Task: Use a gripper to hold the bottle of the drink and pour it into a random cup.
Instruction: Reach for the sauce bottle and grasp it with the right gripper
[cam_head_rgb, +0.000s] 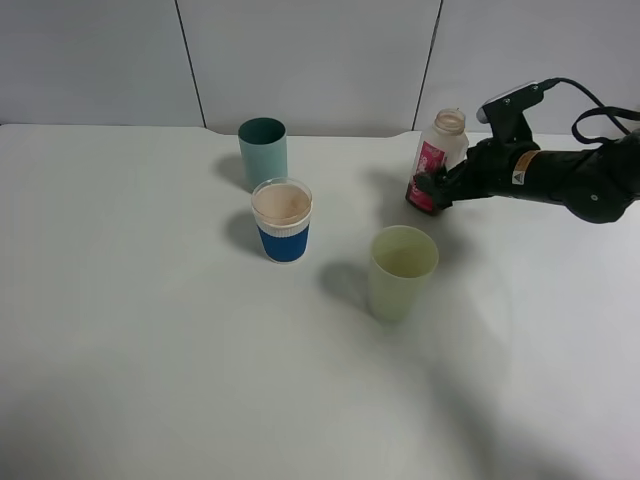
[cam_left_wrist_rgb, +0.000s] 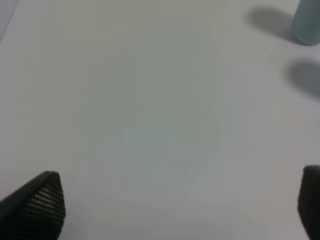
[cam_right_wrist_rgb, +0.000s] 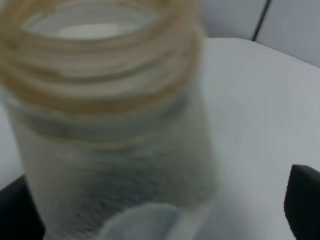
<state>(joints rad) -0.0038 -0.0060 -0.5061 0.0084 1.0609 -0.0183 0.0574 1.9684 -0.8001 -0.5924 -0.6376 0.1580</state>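
The bottle (cam_head_rgb: 438, 158), whitish with a pink label and no cap, stands at the back right of the table (cam_head_rgb: 150, 330), leaning slightly. My right gripper (cam_head_rgb: 432, 190) reaches in from the right with its black fingers around the bottle's lower part. In the right wrist view the bottle (cam_right_wrist_rgb: 115, 130) fills the space between the fingers; one finger (cam_right_wrist_rgb: 302, 200) stands apart from it, so the jaws are open. The pale yellow-green cup (cam_head_rgb: 402, 272) stands in front of the bottle. Only the pale beige inside shows in the blue-sleeved cup. My left gripper (cam_left_wrist_rgb: 175, 205) is open over bare table.
A teal cup (cam_head_rgb: 263, 151) stands at the back centre, also at the edge of the left wrist view (cam_left_wrist_rgb: 306, 22). The blue-sleeved clear cup (cam_head_rgb: 282, 238) is just in front of it. A grey panelled wall (cam_head_rgb: 320, 60) rises behind the table.
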